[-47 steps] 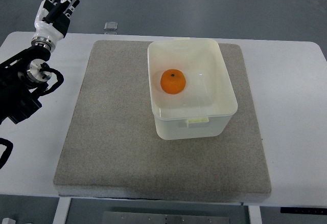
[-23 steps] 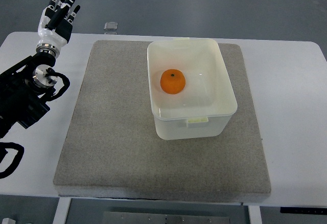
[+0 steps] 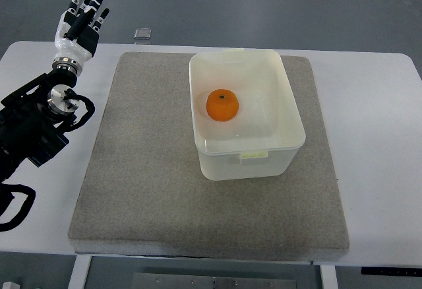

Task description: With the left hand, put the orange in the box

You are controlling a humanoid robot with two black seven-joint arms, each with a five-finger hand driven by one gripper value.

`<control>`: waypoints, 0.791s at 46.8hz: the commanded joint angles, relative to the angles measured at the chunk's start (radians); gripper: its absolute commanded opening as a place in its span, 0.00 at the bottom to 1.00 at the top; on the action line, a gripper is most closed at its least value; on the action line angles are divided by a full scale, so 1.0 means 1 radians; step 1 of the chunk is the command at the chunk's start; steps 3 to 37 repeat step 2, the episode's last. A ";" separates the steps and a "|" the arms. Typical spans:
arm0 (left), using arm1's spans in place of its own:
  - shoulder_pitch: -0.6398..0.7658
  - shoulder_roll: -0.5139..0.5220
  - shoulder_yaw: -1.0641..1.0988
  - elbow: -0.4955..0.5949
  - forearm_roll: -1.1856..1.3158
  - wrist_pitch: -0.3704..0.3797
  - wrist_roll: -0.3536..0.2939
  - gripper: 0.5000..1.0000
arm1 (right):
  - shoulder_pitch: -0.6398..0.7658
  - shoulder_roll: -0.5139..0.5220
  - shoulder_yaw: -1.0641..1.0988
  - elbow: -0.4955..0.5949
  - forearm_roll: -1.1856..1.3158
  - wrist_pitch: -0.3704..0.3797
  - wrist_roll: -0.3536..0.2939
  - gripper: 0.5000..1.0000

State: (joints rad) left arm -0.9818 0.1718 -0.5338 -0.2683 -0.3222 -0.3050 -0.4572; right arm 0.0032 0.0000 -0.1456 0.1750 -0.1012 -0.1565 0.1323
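Since the orange [image 3: 222,105] is already lying on the floor of the box [image 3: 289,109], a little toward the far left of its inside and clear of the walls, the placing looks done, and what is left to handle well is getting the arm away cleanly. The box is sitting upright on the grey mat [image 3: 145,170], toward its far right part, and the mat is lying on the white table [image 3: 379,124]. Nothing is touching the box or the fruit, so the sound course, as I judge it, is keeping the arm on its own side and avoiding any sweep across the rim that might nudge the light container. The left hand [image 3: 80,24] is hovering well apart from the box, past the mat's far left corner and over the table's far edge, its fingers [image 3: 92,5] extended and pointing away from the robot, relaxed and gripping nothing. Its dark forearm is running back toward the picture's left edge. A small clear object [image 3: 142,34] is resting on the table just beyond the mat. No right arm is showing.
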 commanded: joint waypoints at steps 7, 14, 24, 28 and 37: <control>0.000 -0.006 -0.002 0.000 -0.001 0.001 0.000 0.95 | -0.003 0.000 -0.003 0.006 -0.003 0.002 0.000 0.86; 0.000 -0.006 -0.002 0.000 -0.001 0.001 0.000 0.95 | -0.003 0.000 -0.003 0.006 -0.003 0.002 0.000 0.86; 0.000 -0.006 -0.002 0.000 -0.001 0.001 0.000 0.95 | -0.003 0.000 -0.003 0.006 -0.003 0.002 0.000 0.86; 0.000 -0.006 -0.002 0.000 -0.001 0.001 0.000 0.95 | -0.003 0.000 -0.003 0.006 -0.003 0.002 0.000 0.86; 0.000 -0.006 -0.002 0.000 -0.001 0.001 0.000 0.95 | -0.003 0.000 -0.003 0.006 -0.003 0.002 0.000 0.86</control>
